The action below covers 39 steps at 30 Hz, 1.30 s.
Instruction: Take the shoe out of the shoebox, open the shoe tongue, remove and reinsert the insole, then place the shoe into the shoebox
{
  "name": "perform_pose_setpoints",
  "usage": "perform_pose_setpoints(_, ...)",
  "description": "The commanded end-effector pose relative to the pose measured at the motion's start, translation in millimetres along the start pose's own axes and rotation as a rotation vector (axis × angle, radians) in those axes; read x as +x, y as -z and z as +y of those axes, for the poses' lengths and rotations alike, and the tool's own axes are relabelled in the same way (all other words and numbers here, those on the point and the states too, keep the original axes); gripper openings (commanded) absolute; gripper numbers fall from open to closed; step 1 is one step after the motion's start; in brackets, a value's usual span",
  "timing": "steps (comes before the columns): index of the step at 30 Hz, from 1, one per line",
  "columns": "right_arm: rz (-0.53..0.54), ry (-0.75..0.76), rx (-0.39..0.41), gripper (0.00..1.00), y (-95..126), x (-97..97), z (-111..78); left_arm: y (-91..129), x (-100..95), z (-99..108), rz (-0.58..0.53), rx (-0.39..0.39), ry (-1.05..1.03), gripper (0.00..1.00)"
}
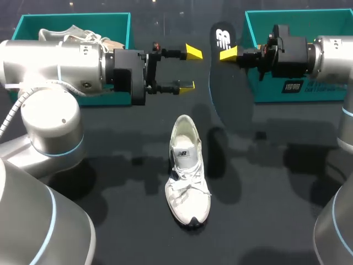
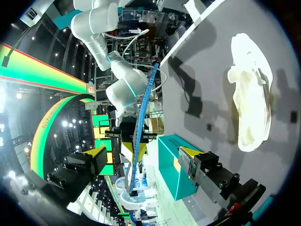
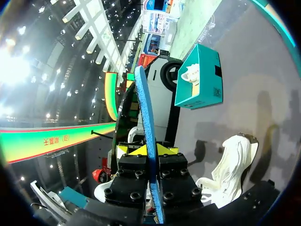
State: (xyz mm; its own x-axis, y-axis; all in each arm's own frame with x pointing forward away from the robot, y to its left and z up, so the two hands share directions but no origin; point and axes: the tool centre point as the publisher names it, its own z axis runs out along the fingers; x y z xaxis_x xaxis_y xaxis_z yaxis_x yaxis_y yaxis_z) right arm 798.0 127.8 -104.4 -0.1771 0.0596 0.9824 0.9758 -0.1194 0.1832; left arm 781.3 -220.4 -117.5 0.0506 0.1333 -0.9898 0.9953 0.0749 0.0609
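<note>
A white shoe (image 1: 187, 171) lies on the black table, toe toward the front edge, its opening empty. Its black insole (image 1: 219, 61), blue-edged with a white logo, hangs in the air roughly flat above the table's back middle. My right gripper (image 1: 227, 54) is shut on the insole's back part; in the right wrist view the blue edge of the insole (image 3: 146, 117) rises between the right gripper's (image 3: 151, 150) yellow tips. My left gripper (image 1: 190, 69) stands open just left of the insole, not touching it. In the left wrist view the insole (image 2: 141, 132) shows edge-on ahead of the left gripper (image 2: 141, 160).
A teal shoebox (image 1: 118, 25) at the back left holds a second white shoe (image 1: 77, 34). Another teal shoebox (image 1: 309, 91) stands at the back right, behind my right arm. The shoe (image 2: 251, 99) lies alone mid-table.
</note>
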Motion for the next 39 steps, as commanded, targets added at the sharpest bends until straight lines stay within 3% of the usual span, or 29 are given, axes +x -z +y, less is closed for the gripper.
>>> perform_pose_setpoints(1, -0.013, -0.043, -0.013, 0.0, -4.1, -3.2, 3.7, -10.9, 4.4, 0.7, 0.024, -0.009, 0.018, 1.0)
perform_pose_setpoints(7, -0.021, -0.121, -0.013, 0.0, -25.9, -13.8, 24.5, -23.8, 6.6, 2.1, 0.009, 0.005, 0.072, 1.0)
perform_pose_setpoints(17, -0.026, -0.12, -0.014, 0.0, -26.1, -15.9, 25.6, -25.0, 4.0, 4.3, 0.006, 0.006, 0.076, 1.0)
perform_pose_setpoints(18, -0.026, -0.12, -0.014, 0.0, -26.1, -15.9, 25.6, -27.0, 5.1, 3.4, 0.009, 0.002, 0.077, 0.8)
perform_pose_setpoints(19, -0.026, -0.12, -0.014, 0.0, -26.1, -15.9, 25.6, -28.2, 5.7, 3.0, 0.009, 0.003, 0.08, 0.46)
perform_pose_setpoints(20, -0.026, -0.12, -0.014, 0.0, -26.1, -15.9, 25.6, -30.4, 6.5, 2.4, 0.01, 0.005, 0.083, 0.37)
perform_pose_setpoints(22, -0.028, -0.141, -0.018, 0.0, -28.8, -19.8, 27.8, -32.7, 7.0, 1.9, 0.011, 0.0, 0.083, 0.29)
perform_pose_setpoints(23, -0.03, -0.144, -0.021, 0.0, -29.9, -21.5, 29.0, -33.6, 7.1, 2.3, 0.011, 0.001, 0.085, 0.26)
perform_pose_setpoints(28, -0.03, -0.179, -0.015, 0.0, -34.8, -27.9, 31.8, -36.6, 8.4, 5.0, 0.017, -0.012, 0.078, 0.32)
perform_pose_setpoints(39, -0.012, -0.213, -0.016, 0.0, -37.7, -32.3, 29.6, -44.9, 15.7, 8.5, 0.047, -0.038, 0.063, 0.26)
